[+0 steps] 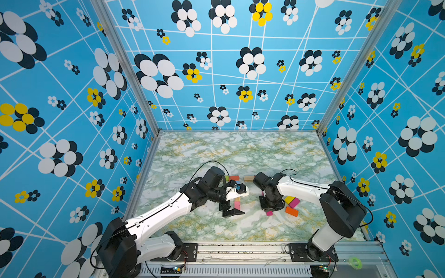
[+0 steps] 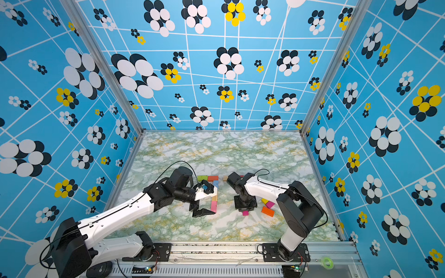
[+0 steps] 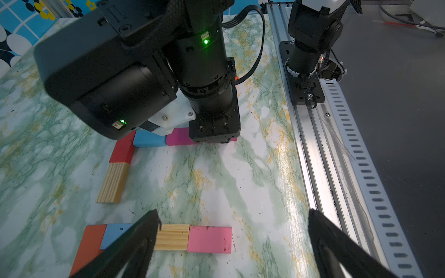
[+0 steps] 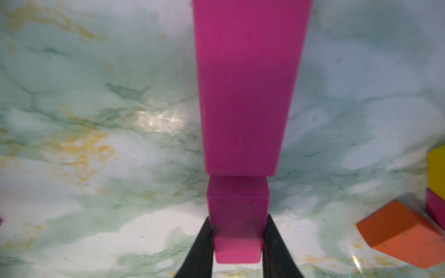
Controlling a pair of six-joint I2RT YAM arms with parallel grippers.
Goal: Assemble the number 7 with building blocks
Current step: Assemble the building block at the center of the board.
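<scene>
Right wrist view: right hand [image 4: 237,222] pinches the end of a magenta block [image 4: 237,250], fingers tight on both sides. More magenta runs on in line past a step; can't tell if it's a separate piece.
Left hand [image 3: 233,213]: spread wide, holding nothing, well above the stem of the 7.
Number 7 [image 2: 214,198]: flat on the bench [image 2: 216,149], mid-bench by the left hand.
Bar: green block [image 2: 202,178] + red block [image 2: 213,178], end to end.
Stem: light blue block [image 3: 115,234], wood block [image 3: 172,237], pink block [image 3: 209,239], end to end; the last two sit between the left fingers in the left wrist view.
Second figure: second wood block [image 3: 113,183] + second red block [image 3: 122,149], then second blue block [image 3: 149,140], then magenta passing under the right hand. L-shaped, close beside the 7.
Loose blocks: yellow block [image 1: 289,199], loose magenta block [image 1: 295,203], orange block [image 1: 291,211], clustered beside the right arm.
</scene>
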